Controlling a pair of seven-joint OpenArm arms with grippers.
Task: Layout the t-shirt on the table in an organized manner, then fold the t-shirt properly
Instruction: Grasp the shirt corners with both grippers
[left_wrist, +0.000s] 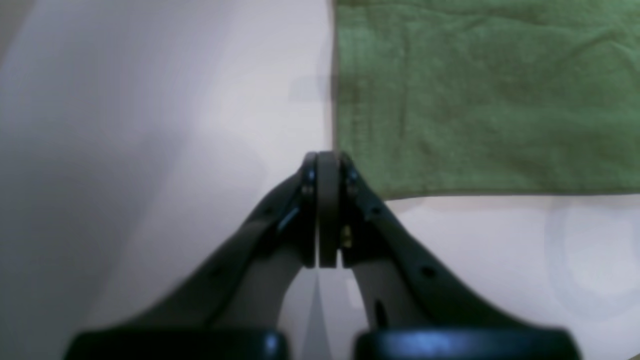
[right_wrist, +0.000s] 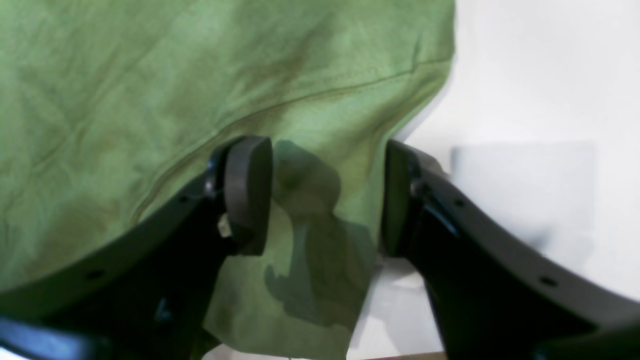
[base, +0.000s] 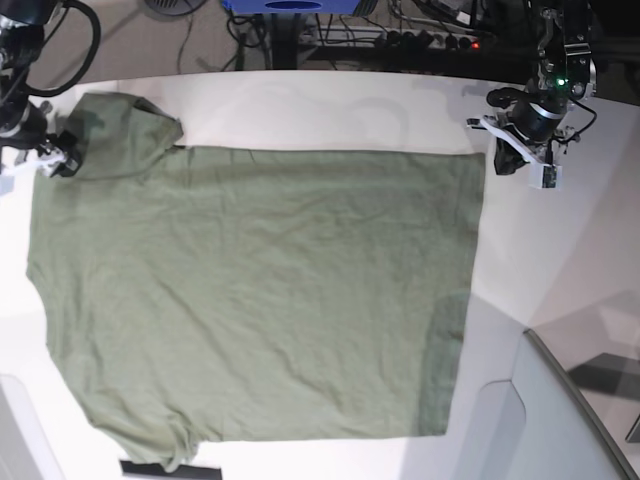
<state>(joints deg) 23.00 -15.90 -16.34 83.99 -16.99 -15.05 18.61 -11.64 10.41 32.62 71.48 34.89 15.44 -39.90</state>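
The olive-green t-shirt (base: 260, 290) lies spread flat on the white table (base: 560, 260), with one sleeve (base: 120, 130) at the far left corner. My right gripper (right_wrist: 325, 195) is open, its jaws wide apart at that sleeve's edge (right_wrist: 310, 115), with the sleeve's cloth between them; it also shows in the base view (base: 58, 160). My left gripper (left_wrist: 327, 157) is shut, its pads pressed together with no cloth seen between them. Its tip is at the shirt's hem corner (left_wrist: 450, 110), on the bare table side. In the base view it (base: 522, 155) is just right of that corner.
A grey-white angled panel (base: 560, 420) stands at the front right. Cables and equipment (base: 400, 30) run behind the table's far edge. A small black object (base: 170, 468) lies at the front edge under the shirt's near sleeve.
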